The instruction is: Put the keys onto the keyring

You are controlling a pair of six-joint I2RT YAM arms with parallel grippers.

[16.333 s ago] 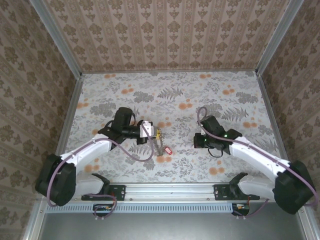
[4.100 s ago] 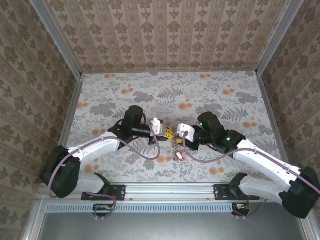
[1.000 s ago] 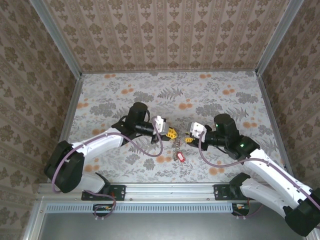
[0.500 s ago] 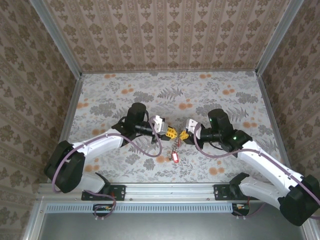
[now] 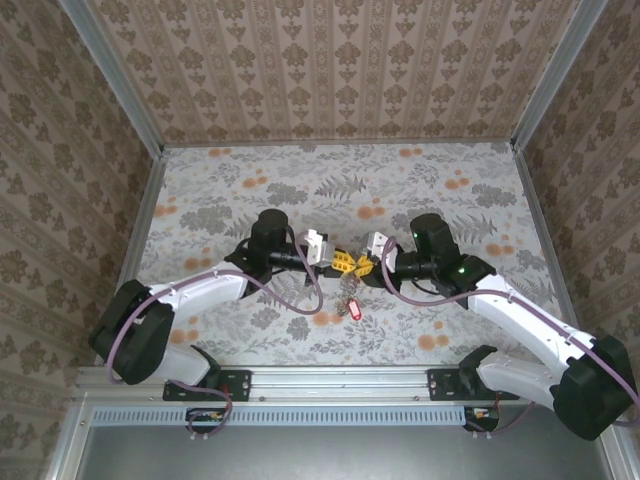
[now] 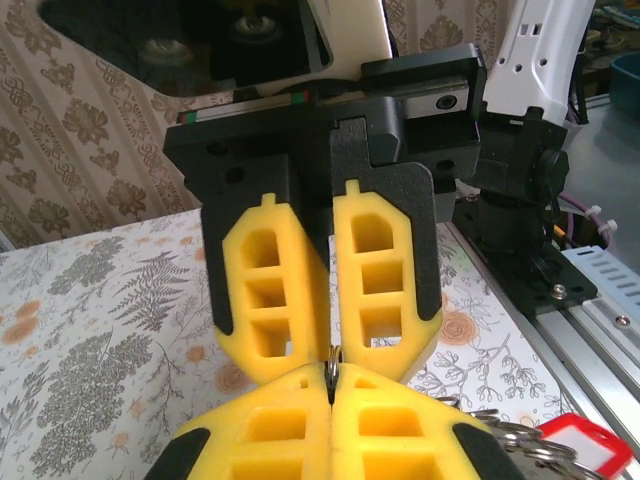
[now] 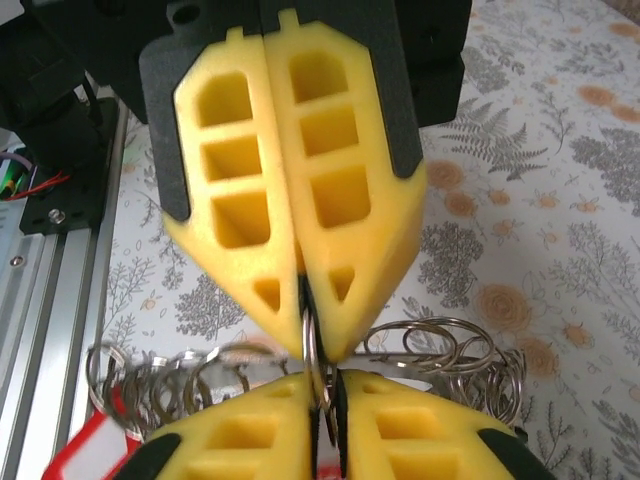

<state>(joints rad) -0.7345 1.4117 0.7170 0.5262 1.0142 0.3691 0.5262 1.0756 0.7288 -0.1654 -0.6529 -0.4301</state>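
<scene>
The two arms meet nose to nose over the middle of the floral table (image 5: 240,185), nearer its front edge. The left gripper (image 5: 343,263) and the right gripper (image 5: 364,266) point straight at each other, yellow fingertips all but touching. From the left wrist, the left gripper (image 6: 330,388) has its jaws pressed together on the thin edge of the keyring (image 6: 331,366), and the right gripper (image 6: 330,352) faces it, its tips still parted around the same sliver of metal. The right wrist view agrees: the right gripper (image 7: 326,388) is part open around the keyring (image 7: 310,345), with the left gripper (image 7: 305,335) closed on it from above. So the ring is held off the table by the left gripper alone. The keys (image 5: 349,299) dangle beneath the fingertips, a red tag (image 5: 355,311) lowest. Wire loops (image 7: 440,350) fan out either side of the tips; I can't make out separate key blades among them
</scene>
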